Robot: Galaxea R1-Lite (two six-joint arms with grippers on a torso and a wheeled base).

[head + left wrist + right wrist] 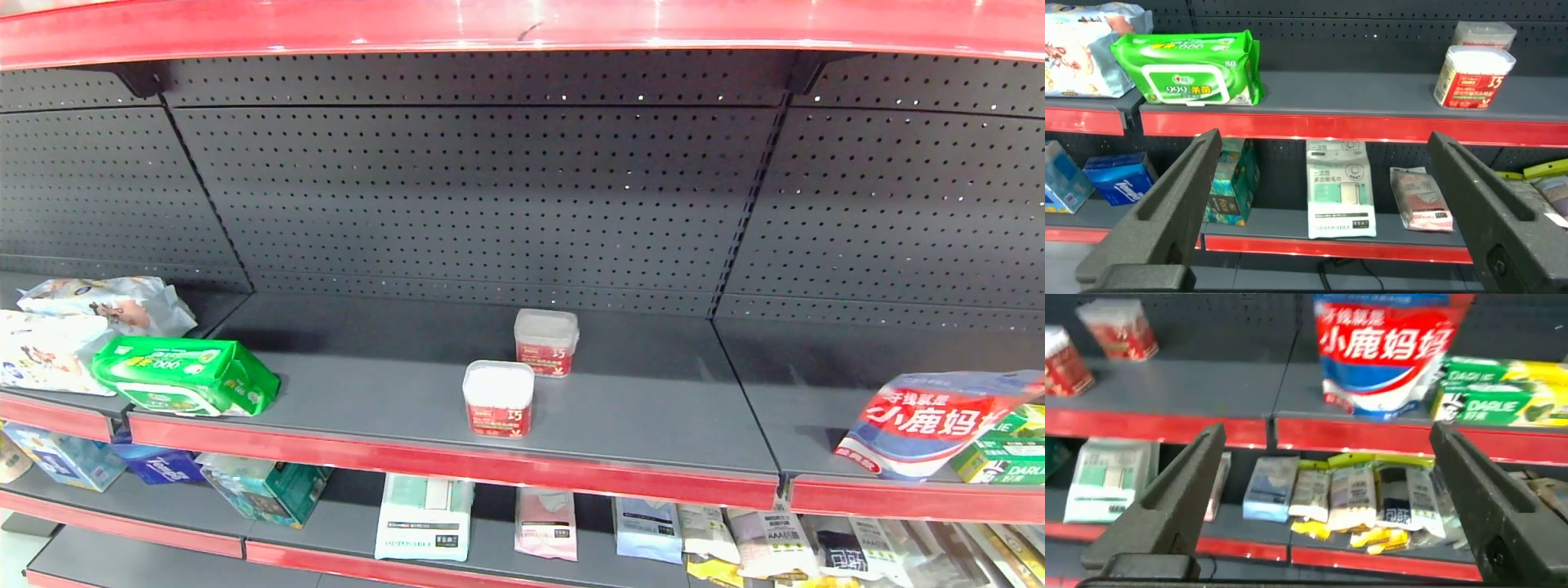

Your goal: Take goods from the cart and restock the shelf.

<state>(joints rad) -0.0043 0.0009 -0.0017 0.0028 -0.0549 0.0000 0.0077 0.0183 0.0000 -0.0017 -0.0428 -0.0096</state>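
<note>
Two small white tubs with red labels stand on the dark middle shelf, one near the front and one behind it. The same tubs appear in the left wrist view, and at a corner of the right wrist view. My left gripper is open and empty, facing the shelf front below the green wipes pack. My right gripper is open and empty too, facing the shelf edge under a red, white and blue pouch.
A green wipes pack and pale packs lie on the shelf's left end. The pouch and green boxes sit at the right end. The lower shelf holds boxes and sachets. A red-edged shelf overhangs above.
</note>
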